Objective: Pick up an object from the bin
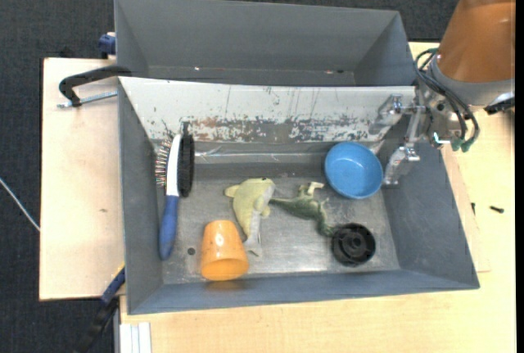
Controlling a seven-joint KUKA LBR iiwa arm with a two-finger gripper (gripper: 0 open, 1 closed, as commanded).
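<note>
Looking down into the grey metal bin point(426, 220) from the camera view, we see the arm come in from the view's right, its orange cover point(483, 28) above the bin's right rim. The hand point(399, 148) hangs low against the right-hand sloping wall, near the back of the floor. We cannot tell whether the hand is wide or narrow, and we see nothing held in it.

The thing nearest the hand is a blue bowl point(354, 169), round and lying open side up at the right rear of the floor. It sits just beside the hand, on the side toward the view's left and slightly lower in the view. The bowl's right rim comes right up to the hand's lower end, and we cannot say whether the two touch.

The other things lie farther off. A black round piece point(353, 243) rests near the front of the floor, below the bowl in the view. A green toy lizard point(307, 208) stretches between the bowl and a pale yellow soft toy point(250, 200) at mid floor. An orange cup point(223, 249) lies on its side by the front edge, just beside the soft toy. A brush point(173, 187) with a blue handle and dark bristles lies along the left wall, well apart from the hand.
</note>
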